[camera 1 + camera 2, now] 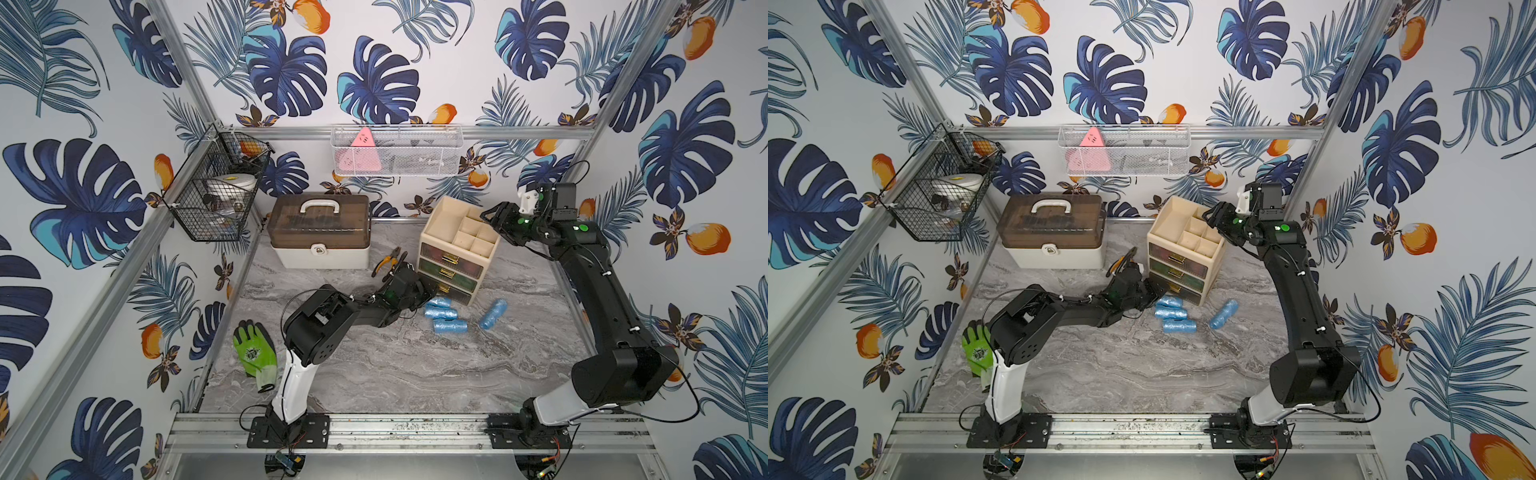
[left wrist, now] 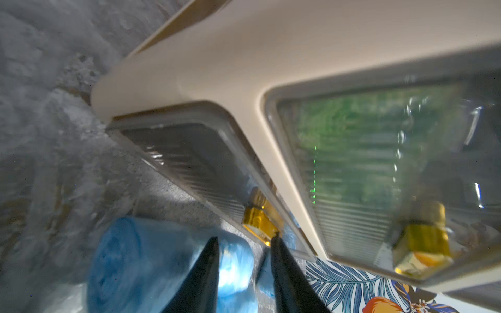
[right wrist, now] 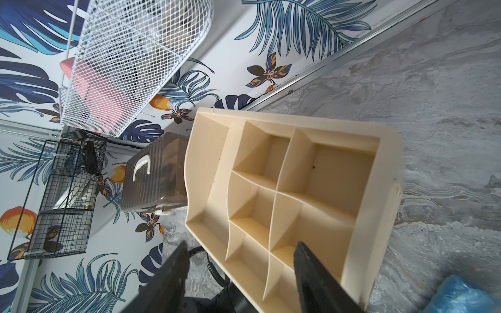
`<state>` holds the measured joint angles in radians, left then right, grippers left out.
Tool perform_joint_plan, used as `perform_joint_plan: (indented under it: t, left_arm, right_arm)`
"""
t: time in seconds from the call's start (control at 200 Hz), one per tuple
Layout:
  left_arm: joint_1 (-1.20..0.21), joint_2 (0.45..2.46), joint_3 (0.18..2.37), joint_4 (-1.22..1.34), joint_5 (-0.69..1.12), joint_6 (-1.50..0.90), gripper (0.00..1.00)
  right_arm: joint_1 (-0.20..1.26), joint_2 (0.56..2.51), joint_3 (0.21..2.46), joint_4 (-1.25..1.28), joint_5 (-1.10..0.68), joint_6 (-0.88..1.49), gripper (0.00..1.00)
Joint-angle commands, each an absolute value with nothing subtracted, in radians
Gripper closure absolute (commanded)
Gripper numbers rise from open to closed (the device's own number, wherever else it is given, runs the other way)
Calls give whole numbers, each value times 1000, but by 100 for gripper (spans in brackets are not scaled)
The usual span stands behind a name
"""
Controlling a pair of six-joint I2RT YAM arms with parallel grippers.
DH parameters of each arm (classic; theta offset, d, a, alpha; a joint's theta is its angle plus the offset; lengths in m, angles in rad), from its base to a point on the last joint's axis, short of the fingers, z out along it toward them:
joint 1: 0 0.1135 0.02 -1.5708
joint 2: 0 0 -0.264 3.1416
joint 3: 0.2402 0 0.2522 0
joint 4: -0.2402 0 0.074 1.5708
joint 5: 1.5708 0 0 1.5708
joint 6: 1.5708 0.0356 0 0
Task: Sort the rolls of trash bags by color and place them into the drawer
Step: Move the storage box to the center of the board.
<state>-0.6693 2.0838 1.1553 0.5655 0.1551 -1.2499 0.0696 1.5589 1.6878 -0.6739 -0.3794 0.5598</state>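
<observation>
On the marble tabletop [image 1: 374, 365]: three blue rolls [image 1: 441, 312] lie bunched just in front of the drawer unit [image 1: 486, 262]; a fourth blue roll [image 1: 493, 313] lies apart to their right, tilted
Drawer unit: cream, three translucent drawers stacked, with a divided tray [image 3: 390, 168] on top
Middle drawer [image 1: 446, 272]: green rolls [image 2: 352, 122] show blurred through its ribbed front
Bottom drawer [image 2: 189, 162]: dark ribbed front with a gold handle [image 2: 259, 216]; shut or ajar, cannot tell
Left gripper [image 2: 245, 241]: low at the bottom drawer, jaws a narrow gap apart and holding nothing; one fingertip [image 2: 276, 244] touches the end of the gold handle, and a blue roll shows behind the gap
Right gripper [image 3: 241, 245]: raised at the tray's right rear edge, jaws wide, nothing between them
Left of the unit: yellow-handled pliers [image 1: 388, 264] near the left arm's wrist, and a storage case [image 1: 320, 228] with a brown lid against the back wall
Left front corner: green-and-black glove [image 1: 254, 353] lying flat beside the left arm's base
Walls: black wire basket [image 1: 216, 195] on the left, white mesh basket [image 1: 395, 151] at the back
</observation>
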Motion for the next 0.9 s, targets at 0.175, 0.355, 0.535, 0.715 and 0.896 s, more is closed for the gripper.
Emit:
perform_joint_plan:
  t: [0.175,0.355,0.535,0.715,0.896]
  left_arm:
    - [-668,2139,1214,619,132,-1270,66]
    - [-667,2170,1218,647,118,-1290,69]
    - [-667,2179,1215,668,107,-1299,77]
    - [-666,2169,1211,670,109,-1299,85]
    - [-664,2151,1199,664,120,-1298,86]
  right_arm:
    - [51,1559,1667,-665,-409,543,37]
    - [35,1566,1647,-645,-437,556,36]
    - [34,1577,1625,-624,-450,566,37]
    - [34,1598,1612,-609,-448,573,37]
    - [34,1645,1656,-608,-416,590,39]
